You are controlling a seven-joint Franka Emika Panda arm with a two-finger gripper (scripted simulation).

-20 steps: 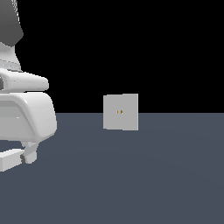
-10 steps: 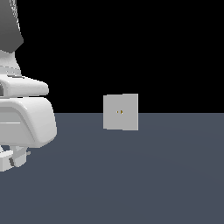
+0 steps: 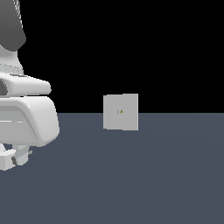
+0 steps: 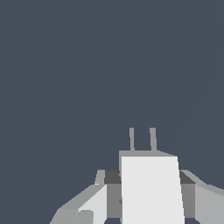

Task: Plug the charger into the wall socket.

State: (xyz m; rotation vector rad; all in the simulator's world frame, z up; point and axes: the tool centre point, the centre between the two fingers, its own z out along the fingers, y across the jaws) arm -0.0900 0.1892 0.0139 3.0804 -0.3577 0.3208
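Note:
In the wrist view the charger (image 4: 151, 192), a white block with two thin grey prongs (image 4: 131, 139) at its end, sits between my gripper's (image 4: 148, 183) fingers (image 4: 113, 197), which press on both its sides. The gripper is shut on it above the bare dark floor. The wall socket (image 3: 120, 112), an upright light-grey square plate with two tiny yellowish holes, stands in the middle of the exterior view. It is well off to the exterior view's right of my hand (image 3: 13, 157), which is mostly cut off by the left edge. The wrist view does not show the socket.
The bulky white arm links (image 3: 26, 118) fill the exterior view's left side. A flat dark grey-blue floor (image 3: 131, 175) stretches around the socket, with black background behind it.
The hand at the exterior view's left edge has shifted slightly toward that edge. The socket has not moved.

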